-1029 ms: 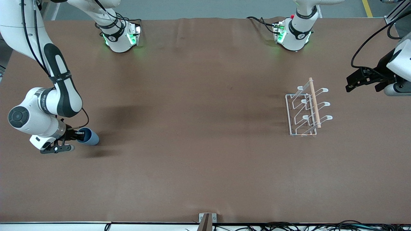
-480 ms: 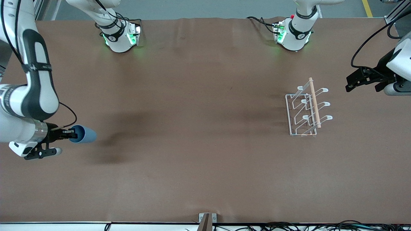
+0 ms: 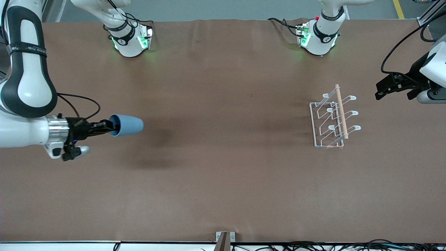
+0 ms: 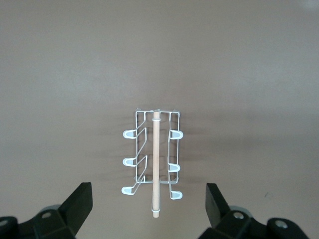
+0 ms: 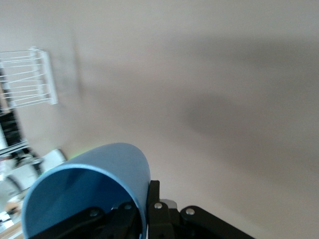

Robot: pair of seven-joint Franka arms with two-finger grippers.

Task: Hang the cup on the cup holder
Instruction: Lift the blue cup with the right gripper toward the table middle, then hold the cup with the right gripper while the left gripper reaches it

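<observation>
The cup (image 3: 127,125) is tilted in the air over the right arm's end of the tabletop (image 3: 223,181), clear of the surface. Its long axis is slanting steeply along the length of the tabletop, base end lower. Its closed base is pointing toward the cup holder (image 3: 332,116), and its open mouth is facing my right tool (image 3: 104,127).

My right tool is clamping the cup at the rim. In the right wrist view, one finger is sitting inside the mouth and the other outside the wall (image 5: 124,169), with the jaws drawn narrow on that wall.

The cup holder is standing upright on the tabletop toward the left arm's end, well apart from the cup. Its wooden rod (image 3: 341,111) is lying along the top of the rack, running from the base side toward the front camera. Its loop-tipped prongs (image 4: 128,133) are standing out in two rows, one on each side of the rod. None is carrying anything.

My left tool (image 3: 378,94) is waiting in the air beside the cup holder, over the left arm's end of the tabletop. Its jaws are standing wide apart and holding nothing; its two fingers (image 4: 82,201) are framing the rack in the left wrist view.
</observation>
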